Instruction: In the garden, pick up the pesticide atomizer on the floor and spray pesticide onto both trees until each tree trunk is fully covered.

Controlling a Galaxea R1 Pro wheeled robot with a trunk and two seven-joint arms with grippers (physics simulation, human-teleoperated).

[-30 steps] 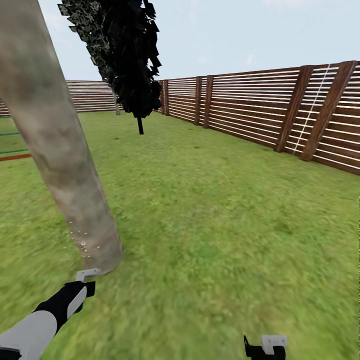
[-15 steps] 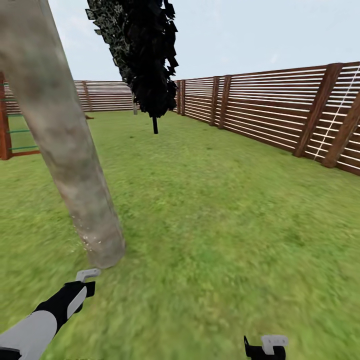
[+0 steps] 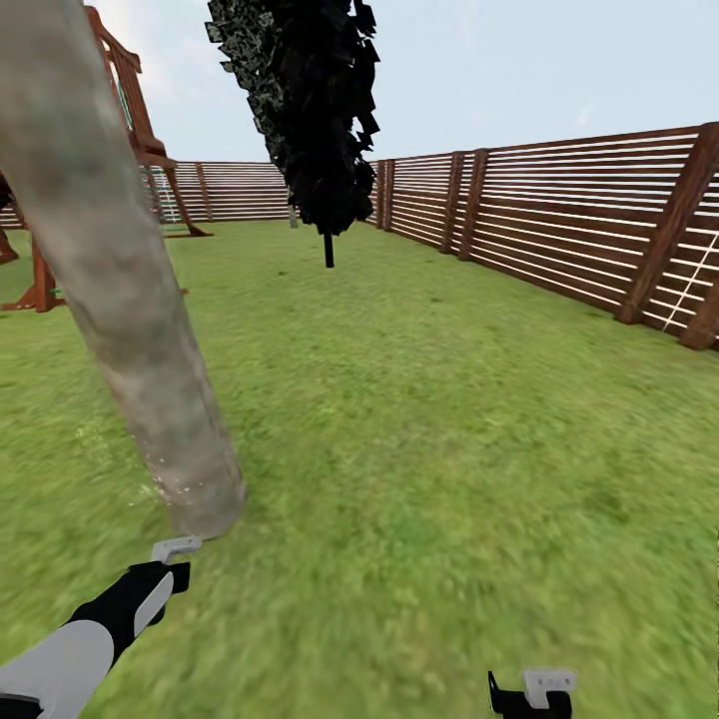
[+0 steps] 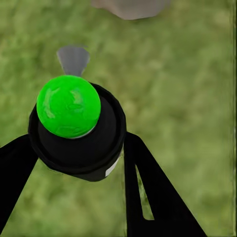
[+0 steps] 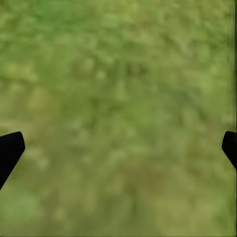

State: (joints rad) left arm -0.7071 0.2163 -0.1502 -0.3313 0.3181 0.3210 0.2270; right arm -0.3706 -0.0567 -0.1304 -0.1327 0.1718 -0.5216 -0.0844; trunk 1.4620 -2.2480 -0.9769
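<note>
Left gripper (image 4: 74, 163) clamped on one black pesticide atomizer (image 4: 79, 138) with a round green cap, grey nozzle pointing at the base of a thick mottled grey-tan tree trunk (image 3: 120, 290).
Two black fingers (image 4: 148, 192) sit tight on either side of the atomizer body; in the head view it sits near left, just short of the trunk foot. A few fine white pesticide specks (image 3: 165, 489) dot the trunk's lowest part. Right gripper (image 5: 118, 148): two fingertips spread wide, nothing between them, green grass lawn (image 3: 449, 419) below. Further out: one near-black tree with a thin dark trunk (image 3: 315, 120) mid-far, one brown horizontal-slat wooden fence (image 3: 559, 230) along right and far sides, one reddish-brown wooden play frame (image 3: 130, 150) far left.
</note>
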